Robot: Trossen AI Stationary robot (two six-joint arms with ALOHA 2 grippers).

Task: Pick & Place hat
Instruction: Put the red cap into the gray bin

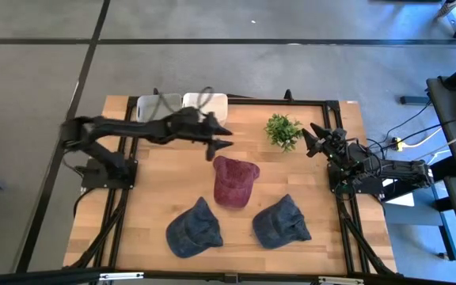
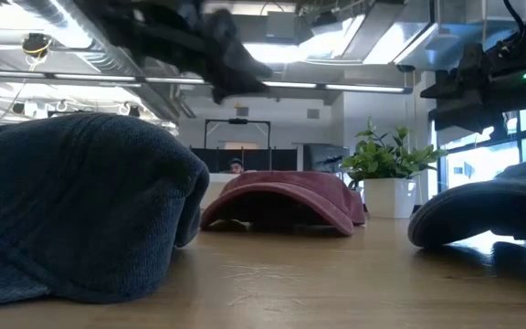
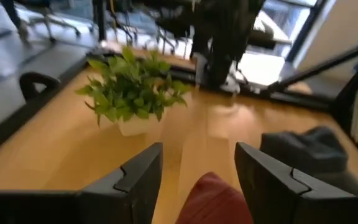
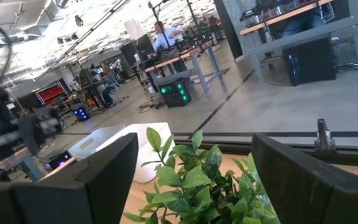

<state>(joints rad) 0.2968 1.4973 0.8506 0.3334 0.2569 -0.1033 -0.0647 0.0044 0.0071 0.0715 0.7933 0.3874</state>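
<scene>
Three hats in high view; left hand (image 1: 222, 139) open above red hat (image 1: 233, 181).

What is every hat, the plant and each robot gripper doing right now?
red hat: lying on the table, not held
left blue hat: lying on the table
right blue hat: lying on the table
plant: upright
left gripper: open, above the red hat
right gripper: open, beside the plant

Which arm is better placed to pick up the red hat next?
Left. Its open claw hovers just beyond the red hat, which shows between its fingers in the left wrist view. The right claw waits open at the table's edge, beside the potted plant.
</scene>
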